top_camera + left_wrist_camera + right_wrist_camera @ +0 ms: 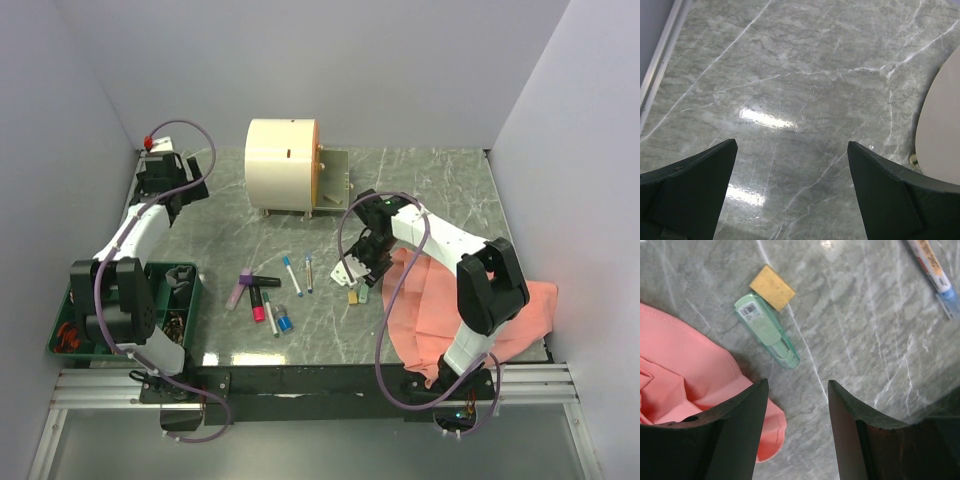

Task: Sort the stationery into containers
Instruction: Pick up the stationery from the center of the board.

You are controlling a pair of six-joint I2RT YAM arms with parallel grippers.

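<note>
The cream drum cabinet (283,165) stands at the back, with one yellowish drawer (336,180) pulled out on its right. A purple marker (240,288), a black-and-pink marker (262,296) and white pens with blue caps (291,275) lie mid-table. A tan eraser (772,287) and a green piece (767,330) lie side by side just ahead of my right gripper (797,390), which is open and empty just above the table; it also shows in the top view (360,272). My left gripper (792,150) is open and empty over bare marble, left of the cabinet (940,120).
The salmon-pink cloth (460,310) covers the right front; its edge (690,375) lies under my right gripper's left finger. A green bin (130,310) of odds and ends sits at the front left by the left arm's base. Walls close in on three sides.
</note>
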